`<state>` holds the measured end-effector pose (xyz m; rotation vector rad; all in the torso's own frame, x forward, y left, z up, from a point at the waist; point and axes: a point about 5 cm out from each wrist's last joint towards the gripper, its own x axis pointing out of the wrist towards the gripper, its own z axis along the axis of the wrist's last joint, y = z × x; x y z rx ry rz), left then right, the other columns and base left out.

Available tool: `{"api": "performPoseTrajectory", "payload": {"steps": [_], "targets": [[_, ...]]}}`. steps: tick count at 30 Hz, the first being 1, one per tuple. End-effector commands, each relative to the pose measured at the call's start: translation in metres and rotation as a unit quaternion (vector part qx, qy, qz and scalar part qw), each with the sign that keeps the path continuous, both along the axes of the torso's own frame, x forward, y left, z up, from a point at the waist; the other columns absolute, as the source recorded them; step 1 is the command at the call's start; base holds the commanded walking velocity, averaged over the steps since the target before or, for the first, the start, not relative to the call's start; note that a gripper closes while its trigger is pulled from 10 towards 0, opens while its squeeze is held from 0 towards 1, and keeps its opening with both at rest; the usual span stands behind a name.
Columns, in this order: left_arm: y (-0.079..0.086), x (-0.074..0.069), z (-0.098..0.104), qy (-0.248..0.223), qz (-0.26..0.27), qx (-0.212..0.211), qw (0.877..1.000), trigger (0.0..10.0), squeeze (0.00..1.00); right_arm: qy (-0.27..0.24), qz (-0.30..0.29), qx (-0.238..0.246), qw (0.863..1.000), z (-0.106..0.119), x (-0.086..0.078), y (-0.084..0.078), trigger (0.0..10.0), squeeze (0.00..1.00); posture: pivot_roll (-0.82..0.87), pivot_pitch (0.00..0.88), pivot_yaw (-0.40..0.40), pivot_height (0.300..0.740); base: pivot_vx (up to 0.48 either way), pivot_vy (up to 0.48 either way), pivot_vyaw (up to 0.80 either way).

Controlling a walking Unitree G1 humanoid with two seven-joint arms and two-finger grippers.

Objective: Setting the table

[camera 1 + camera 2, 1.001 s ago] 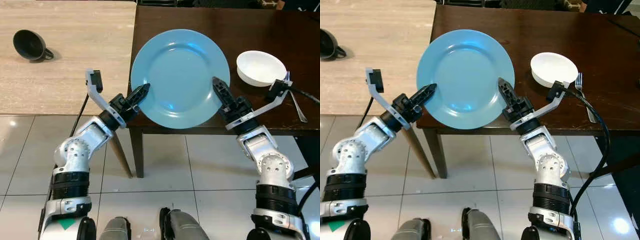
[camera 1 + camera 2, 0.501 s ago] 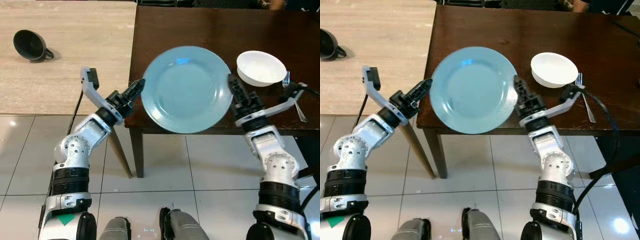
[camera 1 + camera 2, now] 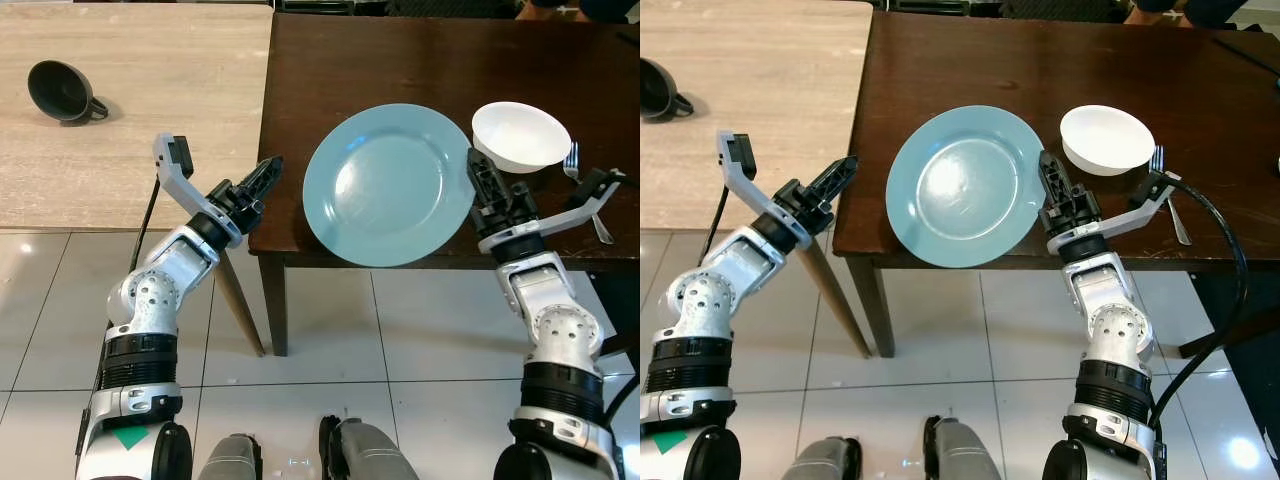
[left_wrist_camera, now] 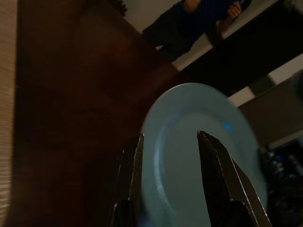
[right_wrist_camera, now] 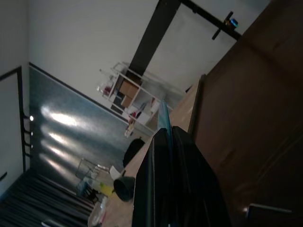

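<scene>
A black funnel-shaped cup stands upright on the pale wood-grain table at far left. The left gripper hovers off the near left corner of the dark brown table, its long black fingers parted and holding nothing, apart from the plate. The round, glossy light-blue plate sits over the dark table's near edge, its rim overhanging the tiled floor. The right gripper is clamped on the plate's right rim, fingers pressed together around the thin edge. Just right, a smooth white bowl rests on the table, with a metal fork beyond it
</scene>
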<state>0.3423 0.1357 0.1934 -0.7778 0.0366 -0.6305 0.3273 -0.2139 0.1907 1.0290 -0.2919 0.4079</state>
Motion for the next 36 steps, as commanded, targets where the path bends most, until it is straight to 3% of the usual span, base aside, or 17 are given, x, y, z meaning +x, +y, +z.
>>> {"api": "performPoseTrajectory", "payload": {"steps": [1, 4, 5, 8, 12, 21, 25, 36], "targets": [[0.002, -0.001, -0.008, 0.005, 0.005, 0.027, 1.000, 10.0, 0.00, -0.001, -0.008, 0.012, 1.000, 0.001, 0.001, -0.004, 0.0, 0.00, 0.08, 0.089, 0.023, 0.740, 0.000, 0.000, 0.00], [0.009, -0.003, -0.014, -0.009, 0.023, 0.080, 0.996, 10.0, 0.00, 0.008, -0.013, -0.004, 1.000, 0.000, 0.000, -0.006, 0.0, 0.00, 0.08, 0.085, 0.024, 0.740, 0.000, 0.000, 0.00], [0.017, -0.005, -0.022, -0.005, 0.037, 0.125, 0.991, 10.0, 0.00, 0.020, -0.036, -0.004, 0.999, -0.003, 0.000, -0.014, 0.0, 0.00, 0.08, 0.083, 0.023, 0.740, 0.000, 0.000, 0.00], [0.023, -0.007, -0.029, 0.000, 0.047, 0.152, 0.987, 10.0, 0.00, 0.032, -0.065, 0.003, 0.997, -0.007, 0.000, -0.024, 0.0, 0.00, 0.08, 0.078, 0.019, 0.740, 0.000, 0.000, 0.00], [0.026, -0.012, -0.034, 0.001, 0.055, 0.165, 0.985, 10.0, 0.00, 0.037, -0.086, 0.037, 0.995, -0.008, -0.002, -0.032, 0.0, 0.00, 0.08, 0.074, 0.013, 0.740, 0.000, 0.000, 0.00], [0.023, -0.023, -0.044, -0.014, 0.031, 0.193, 0.981, 10.0, 0.00, 0.036, -0.051, 0.072, 0.995, -0.013, -0.015, -0.036, 0.0, 0.00, 0.07, 0.073, 0.011, 0.740, 0.000, 0.000, 0.00], [0.028, -0.029, -0.054, 0.003, 0.042, 0.183, 0.982, 10.0, 0.00, 0.038, -0.067, 0.144, 0.987, -0.026, -0.031, -0.051, 0.0, 0.00, 0.07, 0.060, 0.009, 0.740, 0.000, 0.000, 0.00], [0.020, -0.014, -0.053, 0.006, 0.084, 0.205, 0.975, 10.0, 0.00, 0.046, -0.106, 0.160, 0.980, -0.022, -0.012, -0.050, 0.0, 0.00, 0.06, 0.117, 0.019, 0.740, 0.000, 0.000, 0.00]]}}
